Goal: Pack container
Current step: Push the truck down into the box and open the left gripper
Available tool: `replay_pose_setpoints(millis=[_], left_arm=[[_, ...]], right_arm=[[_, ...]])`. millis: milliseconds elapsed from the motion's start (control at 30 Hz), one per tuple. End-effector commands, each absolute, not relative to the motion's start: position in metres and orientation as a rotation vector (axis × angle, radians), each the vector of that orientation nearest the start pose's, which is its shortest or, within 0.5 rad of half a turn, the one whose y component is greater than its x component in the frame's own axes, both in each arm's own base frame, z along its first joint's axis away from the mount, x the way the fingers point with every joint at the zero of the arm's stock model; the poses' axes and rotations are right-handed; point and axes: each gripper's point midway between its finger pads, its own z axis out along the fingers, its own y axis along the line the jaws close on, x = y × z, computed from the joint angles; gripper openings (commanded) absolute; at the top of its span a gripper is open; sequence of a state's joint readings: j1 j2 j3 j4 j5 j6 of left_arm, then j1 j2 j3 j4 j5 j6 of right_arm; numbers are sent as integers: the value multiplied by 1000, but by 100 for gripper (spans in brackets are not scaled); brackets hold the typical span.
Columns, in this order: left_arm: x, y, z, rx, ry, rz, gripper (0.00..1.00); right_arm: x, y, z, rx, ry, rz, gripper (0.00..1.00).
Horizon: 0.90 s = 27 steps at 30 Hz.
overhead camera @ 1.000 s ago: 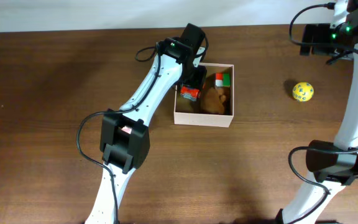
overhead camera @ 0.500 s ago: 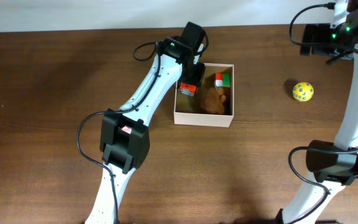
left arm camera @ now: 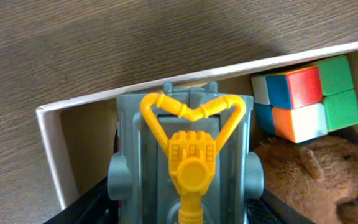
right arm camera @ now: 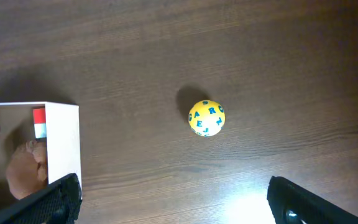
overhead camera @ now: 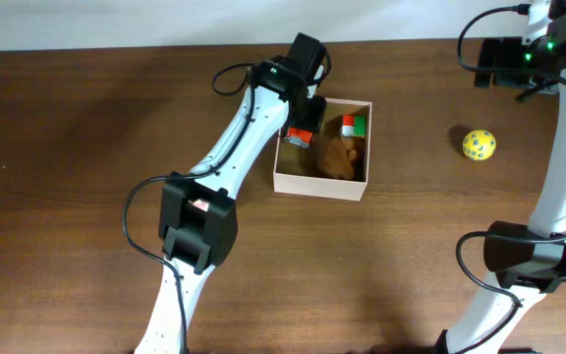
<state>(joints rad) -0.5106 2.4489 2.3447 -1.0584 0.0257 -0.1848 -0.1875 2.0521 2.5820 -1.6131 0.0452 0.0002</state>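
The container point(overhead camera: 320, 187) is a small white-walled box with a tan inside, in the middle of the table. It holds a multicoloured cube point(overhead camera: 352, 126) and a brown plush toy point(overhead camera: 340, 156). My left gripper point(overhead camera: 301, 130) is shut on a grey toy vehicle with a yellow part point(left arm camera: 188, 162) and red wheels, held inside the container's back left corner point(left arm camera: 51, 143). The cube point(left arm camera: 306, 96) and plush point(left arm camera: 309, 171) lie to its right. My right gripper point(right arm camera: 173, 199) is open and empty, high above the table at the back right, over a yellow ball point(right arm camera: 206, 117).
The yellow ball with blue letters point(overhead camera: 479, 145) lies on the brown wooden table, right of the container. The container's right wall point(right arm camera: 64, 143) shows at the left of the right wrist view. A white wall edge runs along the table's back.
My left gripper has carried the toy vehicle toward the container's back left corner. The container has shifted slightly. The right arm has not moved.
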Motion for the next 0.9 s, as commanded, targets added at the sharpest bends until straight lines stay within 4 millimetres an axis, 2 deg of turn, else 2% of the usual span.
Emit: replay_pose_setpoints(millis=[0,300,333,367,533,700,867], left_arm=[[495,-282,68,444,2759,-206,41],[496,-283,64,444,2759,-206,41],[496,-283,64,444,2759,-206,52],[496,-283,64,444,2759,-206,57],[496,-283,64,444,2759,-206,66],[498,-284,68,442,2747,-210,67],[504,-287,82,437,2713,-225,66]], right_arm=[[430,-92,307,282,2638,-132,99],[429,-92,307,282,2637,-132,99],[429,-92,307,282,2637,-132,99],[430,-92,307,282,2638,-132,99],[430,-92,307,282,2638,-132,99],[430,-92,307,282,2638,-132,99],[430,-92,307,282,2638,-132,99]])
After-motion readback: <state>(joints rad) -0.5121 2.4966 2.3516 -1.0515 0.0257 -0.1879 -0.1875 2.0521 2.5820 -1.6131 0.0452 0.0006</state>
